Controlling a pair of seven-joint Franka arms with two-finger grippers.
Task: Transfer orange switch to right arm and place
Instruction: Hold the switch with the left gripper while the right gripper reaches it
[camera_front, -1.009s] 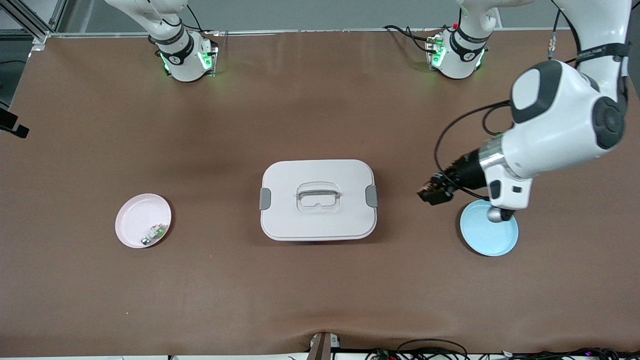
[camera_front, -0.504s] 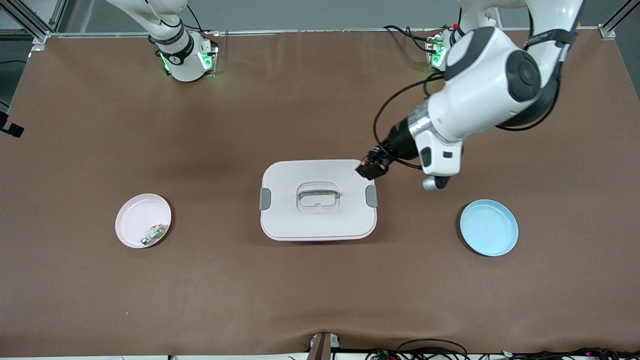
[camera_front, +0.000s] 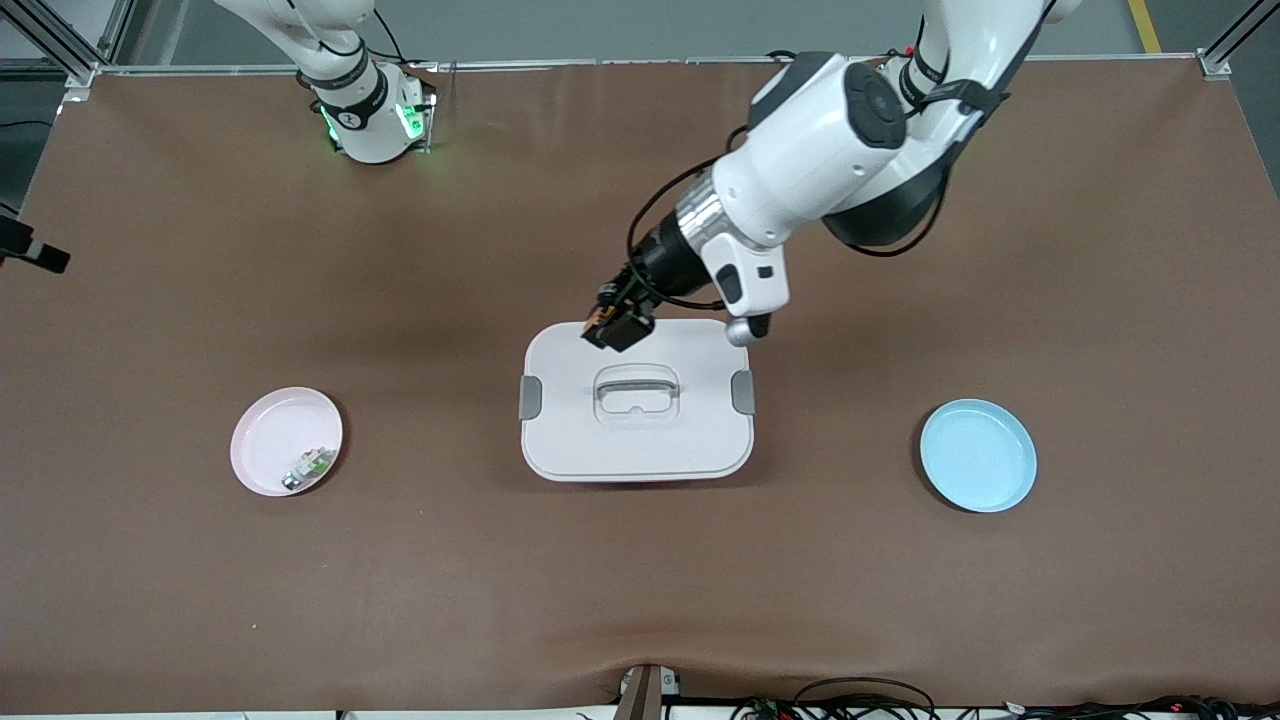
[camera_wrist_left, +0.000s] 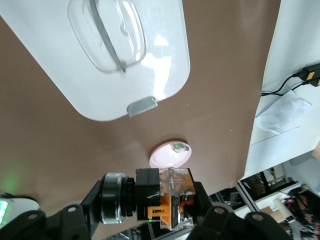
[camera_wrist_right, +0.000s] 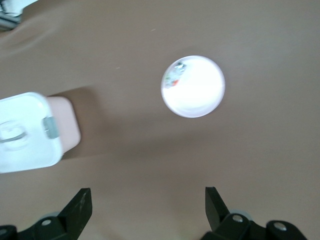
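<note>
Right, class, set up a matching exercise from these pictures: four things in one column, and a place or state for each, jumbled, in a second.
Things
1. orange switch
2. blue plate
3. pink plate
4. right hand

Places or states
A. holds a small green-white-silver part
B. open, over bare table
C. clamped in the left hand, over the white lidded box
D. bare, toward the left arm's end of the table

Pairs: 1-C, 2-D, 3-A, 4-B
</note>
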